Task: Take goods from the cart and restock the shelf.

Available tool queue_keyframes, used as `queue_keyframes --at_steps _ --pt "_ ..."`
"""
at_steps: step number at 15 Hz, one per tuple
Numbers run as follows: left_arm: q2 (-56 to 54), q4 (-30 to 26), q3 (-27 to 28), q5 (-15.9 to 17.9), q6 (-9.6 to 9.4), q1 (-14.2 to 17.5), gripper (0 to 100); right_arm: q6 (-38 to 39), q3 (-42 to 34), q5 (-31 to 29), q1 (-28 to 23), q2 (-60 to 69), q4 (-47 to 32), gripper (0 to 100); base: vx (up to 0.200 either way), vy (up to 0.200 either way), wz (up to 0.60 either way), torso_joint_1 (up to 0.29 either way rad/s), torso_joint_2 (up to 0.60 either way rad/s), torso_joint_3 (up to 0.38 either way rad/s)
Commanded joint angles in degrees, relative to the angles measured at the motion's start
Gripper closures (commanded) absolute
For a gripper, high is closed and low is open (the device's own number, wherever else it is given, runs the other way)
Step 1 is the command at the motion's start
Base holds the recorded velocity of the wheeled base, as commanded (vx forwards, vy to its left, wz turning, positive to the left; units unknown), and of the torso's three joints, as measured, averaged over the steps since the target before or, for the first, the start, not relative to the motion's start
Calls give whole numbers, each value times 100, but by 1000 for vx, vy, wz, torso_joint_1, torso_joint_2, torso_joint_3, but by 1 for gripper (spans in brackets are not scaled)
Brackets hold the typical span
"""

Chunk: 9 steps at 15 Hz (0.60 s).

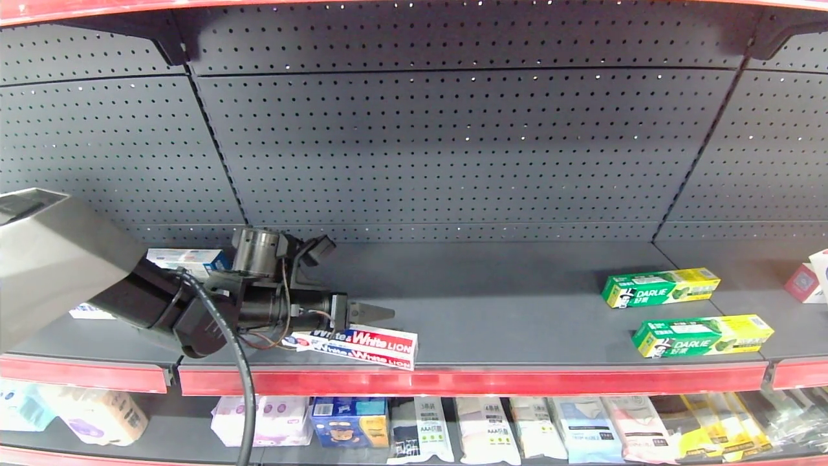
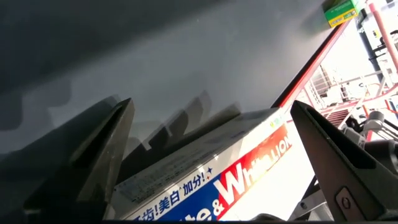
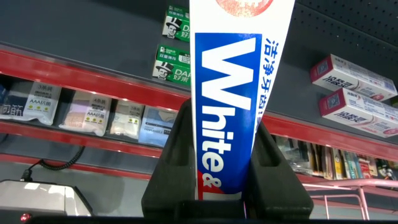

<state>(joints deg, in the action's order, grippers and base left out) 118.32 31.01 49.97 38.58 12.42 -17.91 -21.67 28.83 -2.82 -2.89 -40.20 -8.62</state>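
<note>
**Operator:** Report the left tool status.

**Unit:** My left tool (image 1: pixel 374 312) is over the shelf (image 1: pixel 504 304), near its red front edge. The fingers (image 2: pixel 106 149) are spread wide and grip nothing. A white, red and blue toothpaste box (image 1: pixel 356 346) lies flat on the shelf directly below them, at the front edge. I cannot tell whether the fingers touch it.

**Operator:** Report the right tool status.

**Unit:** My right tool (image 3: pixel 222 127) is clamped on a second toothpaste box (image 3: pixel 227 93), which stands out lengthwise from between the fingers.

**Operator:** What other stock is there?

**Unit:** Two green boxes (image 1: pixel 660 288) (image 1: pixel 702 335) lie flat at the shelf's right end, one behind the other and well apart from the left tool. Packets (image 1: pixel 485 427) line the lower shelf.
</note>
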Motion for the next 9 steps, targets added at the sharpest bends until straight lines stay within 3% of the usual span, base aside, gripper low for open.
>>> queue_keyframes --at_steps 1,9 --pt "-64 36 -22 0 -3 7 0 -3 0 0 -1 30 1 100 0 0 0 0 0 0" --pt "-380 -60 -295 -18 41 121 0 -3 0 0 -1 83 -8 100 0 0 0 0 0 0"
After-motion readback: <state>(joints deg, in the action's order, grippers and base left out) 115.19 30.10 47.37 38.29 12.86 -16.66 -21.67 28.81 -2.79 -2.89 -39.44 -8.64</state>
